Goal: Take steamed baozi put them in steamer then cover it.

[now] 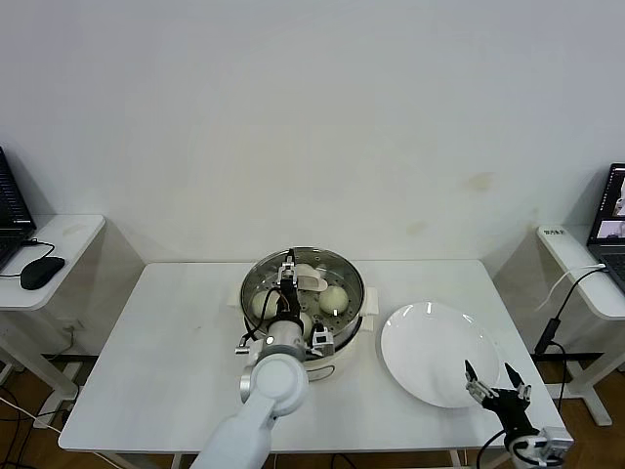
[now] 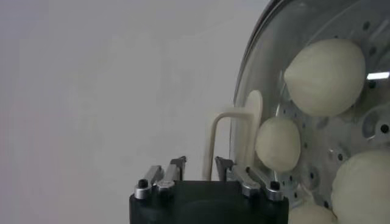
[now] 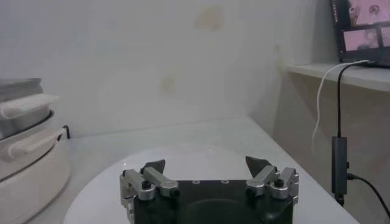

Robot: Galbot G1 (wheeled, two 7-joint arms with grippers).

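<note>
Steel: the steamer sits at the table's centre on its cream-white pot base; its rim is ringed by bare white table from 6 round to 12 o'clock
Cover: the clear glass cover lies on the steamer; its cream-white handle stands between the left gripper's open fingertips, not clasped
Baozi: the steamed baozi show through the glass, inside the basket
Left gripper: the left gripper hangs over the cover's centre; jaws apart, the handle unclasped between them
Right gripper: the right gripper hovers at the table's 4 o'clock corner, over the near edge of the white plate; jaws spread wide, empty
Plate: at 3 o'clock of the steamer, just beside its base
</note>
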